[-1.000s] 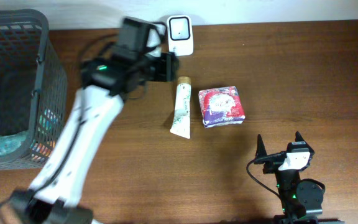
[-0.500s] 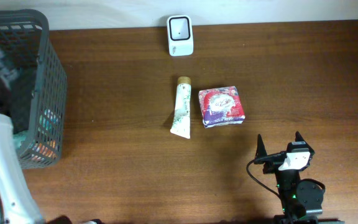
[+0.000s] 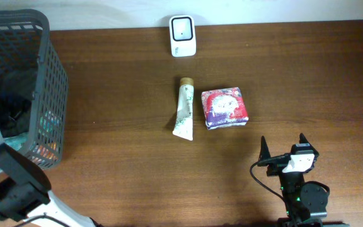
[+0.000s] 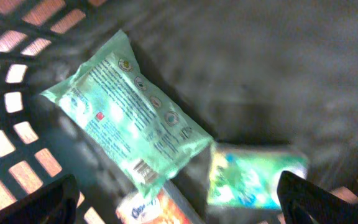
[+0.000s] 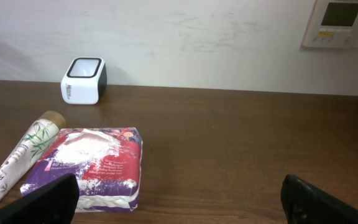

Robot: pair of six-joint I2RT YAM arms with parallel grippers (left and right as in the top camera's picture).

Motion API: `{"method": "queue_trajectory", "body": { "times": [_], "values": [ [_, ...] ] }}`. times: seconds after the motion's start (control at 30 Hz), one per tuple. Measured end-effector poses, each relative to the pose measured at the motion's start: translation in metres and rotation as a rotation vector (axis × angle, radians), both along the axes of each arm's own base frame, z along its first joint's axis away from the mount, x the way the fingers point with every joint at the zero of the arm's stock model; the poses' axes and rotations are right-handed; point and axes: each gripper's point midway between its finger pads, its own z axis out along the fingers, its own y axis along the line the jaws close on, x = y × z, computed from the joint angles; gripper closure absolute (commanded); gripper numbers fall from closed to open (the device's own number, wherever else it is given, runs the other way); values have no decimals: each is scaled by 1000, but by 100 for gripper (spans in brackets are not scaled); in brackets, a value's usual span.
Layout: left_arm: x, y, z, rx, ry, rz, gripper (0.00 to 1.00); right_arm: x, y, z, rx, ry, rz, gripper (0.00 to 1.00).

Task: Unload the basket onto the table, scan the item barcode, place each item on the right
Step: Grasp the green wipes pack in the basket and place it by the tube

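Hovering over green packet in basket, left tool agape (right tool likewise), tube beside pouch.

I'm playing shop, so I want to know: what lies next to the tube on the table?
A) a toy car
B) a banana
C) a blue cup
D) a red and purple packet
D: in the overhead view the red and purple packet lies on the table right beside the tube, and the right wrist view shows the same pair.
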Motion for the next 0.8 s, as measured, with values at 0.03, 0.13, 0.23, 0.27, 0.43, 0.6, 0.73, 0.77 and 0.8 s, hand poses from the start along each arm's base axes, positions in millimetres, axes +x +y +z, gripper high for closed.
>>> {"method": "queue_trajectory", "body": {
  "times": [0.03,0.13,0.23,0.27,0.43,0.6,0.73,0.77,0.8],
  "values": [
    [-3,3,-11,-17,22,28,1,0,0,0,0,0,0,1],
    [-25,14,-32,-34,106,141,1,0,0,0,0,0,0,1],
    [-38,24,-45,-39,149,204,3,0,0,0,0,0,0,1],
    [-41,25,-52,-44,164,214,8,0,0,0,0,0,0,1],
    [-46,22,-82,-82,228,231,37,0,0,0,0,0,0,1],
    [-42,27,-86,-65,216,226,100,0,0,0,1,0,0,1],
    [-43,27,-81,-69,231,190,100,0,0,0,0,0,0,1],
    [-45,25,-78,-82,243,187,100,0,0,0,0,0,0,1],
    [-45,22,-71,-103,255,182,100,0,0,0,0,0,0,1]
  ]
}}
